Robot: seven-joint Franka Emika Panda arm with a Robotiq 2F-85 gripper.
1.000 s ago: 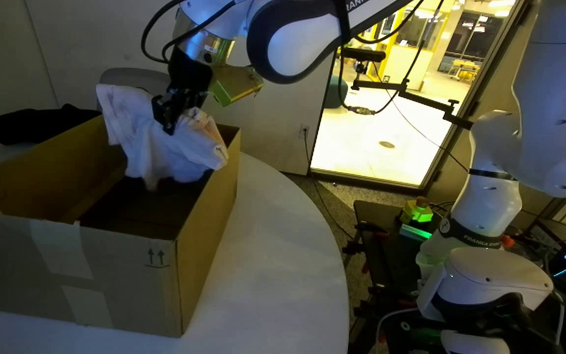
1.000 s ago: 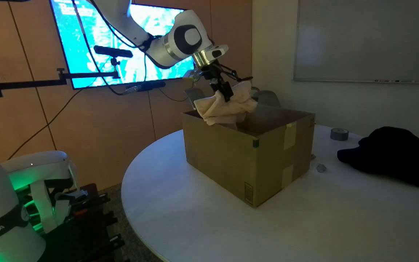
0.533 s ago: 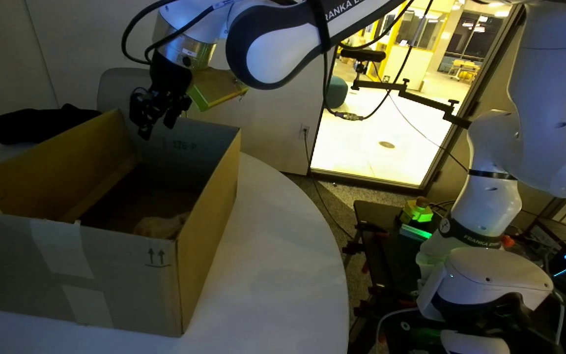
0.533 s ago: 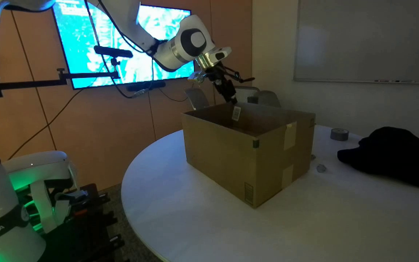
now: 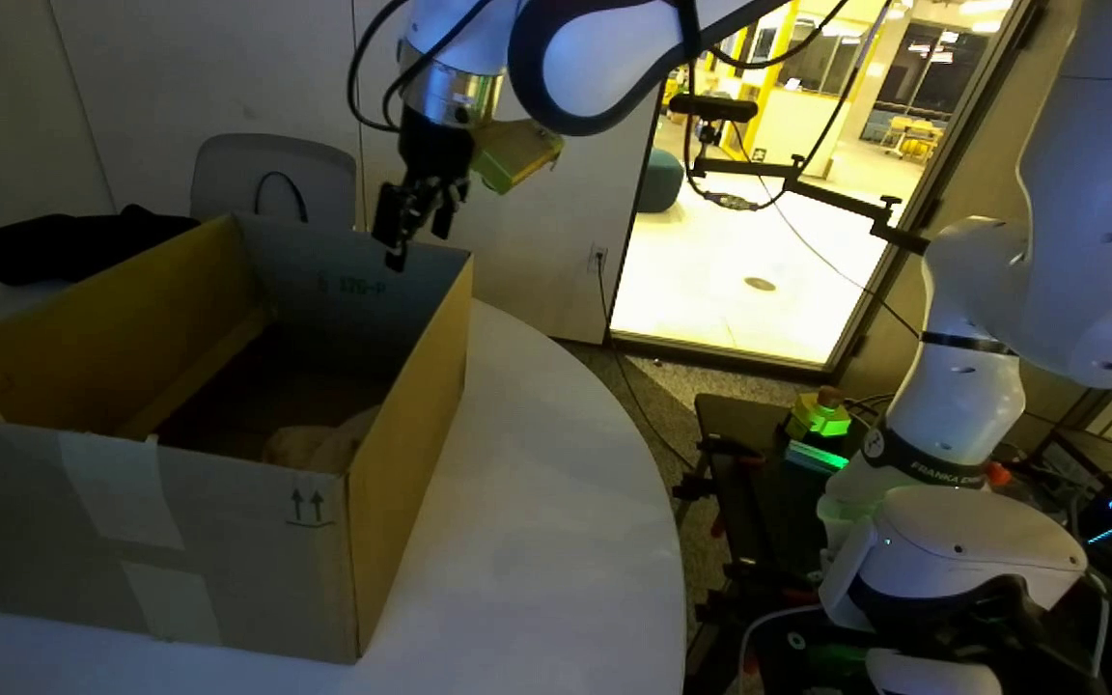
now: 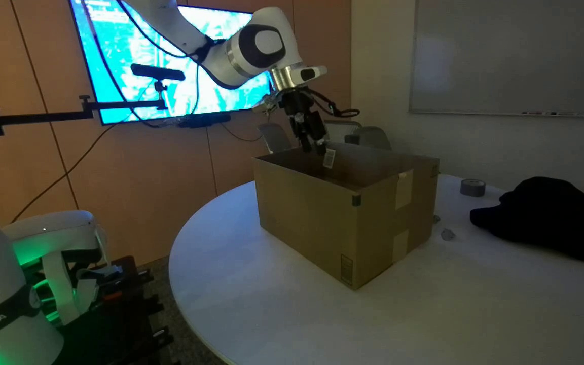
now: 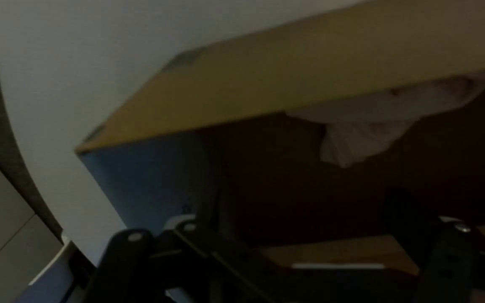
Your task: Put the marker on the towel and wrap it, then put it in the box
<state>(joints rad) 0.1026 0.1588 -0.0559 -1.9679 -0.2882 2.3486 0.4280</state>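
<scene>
The pincer (image 5: 418,247) has let go of the pale towel (image 7: 373,124) and now gapes wide, holding nothing, above the cardboard box (image 6: 307,223); the towel lies crumpled inside, near one long side. The marker cannot be seen; if wrapped within, the task looks finished.

A jointed robot arm (image 5: 604,72) of glossy white shells and black trim stretches well out from its upright white base column (image 5: 961,401), its far end bent downward into a shiny silver metal wrist collar (image 5: 459,92). Below that, as I look on, hangs the black mechanical gripper (image 5: 419,245), pointing down and tilted a little off vertical. Its dark, blocky fingers (image 5: 388,214) stand spread, and from here I can see a clear gap between them.
</scene>
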